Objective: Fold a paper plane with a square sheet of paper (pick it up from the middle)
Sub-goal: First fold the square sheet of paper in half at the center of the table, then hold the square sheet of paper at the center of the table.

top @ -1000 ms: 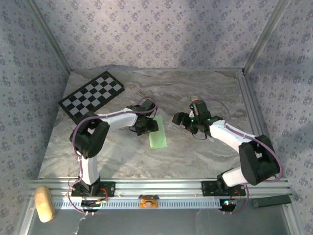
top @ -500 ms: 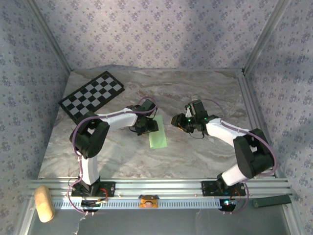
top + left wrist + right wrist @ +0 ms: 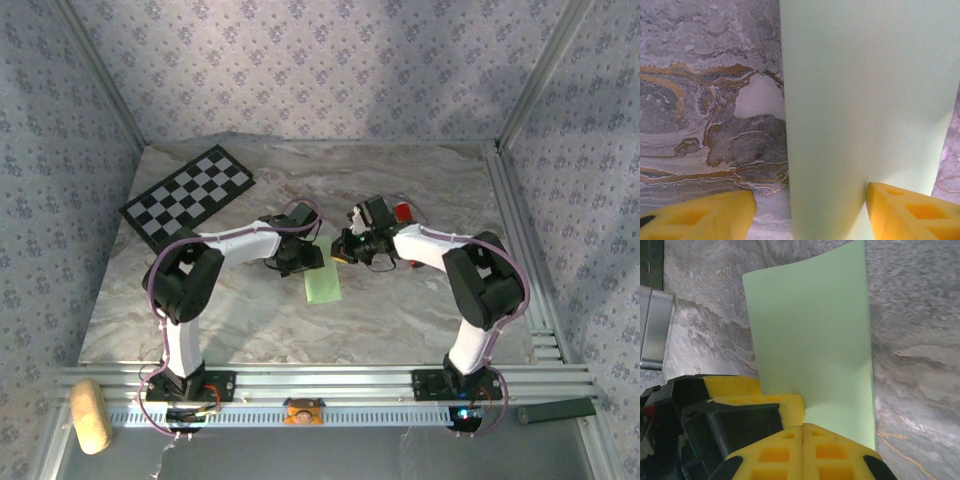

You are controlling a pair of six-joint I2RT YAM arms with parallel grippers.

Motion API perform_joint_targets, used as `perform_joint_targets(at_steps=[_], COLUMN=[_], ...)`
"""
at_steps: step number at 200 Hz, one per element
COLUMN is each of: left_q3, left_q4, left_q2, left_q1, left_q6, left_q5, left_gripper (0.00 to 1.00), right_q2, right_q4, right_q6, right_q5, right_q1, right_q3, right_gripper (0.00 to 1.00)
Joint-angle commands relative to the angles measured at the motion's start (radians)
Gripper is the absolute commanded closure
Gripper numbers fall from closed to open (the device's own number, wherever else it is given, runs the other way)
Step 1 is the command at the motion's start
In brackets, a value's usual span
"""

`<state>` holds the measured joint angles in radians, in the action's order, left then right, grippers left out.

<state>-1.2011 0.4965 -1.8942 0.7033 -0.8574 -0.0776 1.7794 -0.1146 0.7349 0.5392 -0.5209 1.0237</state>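
1. From the top external camera, the sheet of paper lies on the marble table, near its middle. It is plain light green and reads as a narrow upright rectangle rather than a square. The left gripper sits at its far left corner, and the right gripper is just beside the far right corner. A checkerboard lies well apart at the far left. A red tube shows behind the right arm.

2. In the left wrist view, the paper is a smooth, unmarked pale green band running up from between the yellow fingers. The jaws stand apart. The right finger overlaps the paper's edge, while the left finger is clear of it, with bare marble between.

3. In the right wrist view, the right gripper's two yellow pads are pressed together at the paper's near edge. I cannot tell whether any paper is caught in the seam. The sheet curves upward on its left side, beside the left gripper's yellow finger.
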Motion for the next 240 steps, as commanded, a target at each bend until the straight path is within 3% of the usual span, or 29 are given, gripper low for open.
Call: perform_joint_targets(at_steps=[1, 113, 200, 240], left_q3=[0.07, 0.063, 0.064, 0.061], left_q4=[-0.052, -0.061, -0.069, -0.06], left_q2=[-0.127, -0.135, -0.127, -0.014], left_q1=[0.001, 0.004, 0.006, 0.007], left_q6=[0.006, 0.009, 0.011, 0.011], left_q5=[0.013, 0.0, -0.008, 0.009], left_gripper=[0.36, 0.36, 0.36, 0.34], right_q2=[0.046, 0.144, 0.209, 0.206], right_q4=[-0.084, -0.101, -0.214, -0.221], right_q6=[-0.045, -0.064, -0.137, -0.14], right_q5=[0.005, 0.02, -0.157, -0.171], right_q1=[-0.016, -0.036, -0.053, -0.054], right_q3=[0.052, 0.1, 0.02, 0.024], right_gripper=[1.0, 1.0, 1.0, 1.0])
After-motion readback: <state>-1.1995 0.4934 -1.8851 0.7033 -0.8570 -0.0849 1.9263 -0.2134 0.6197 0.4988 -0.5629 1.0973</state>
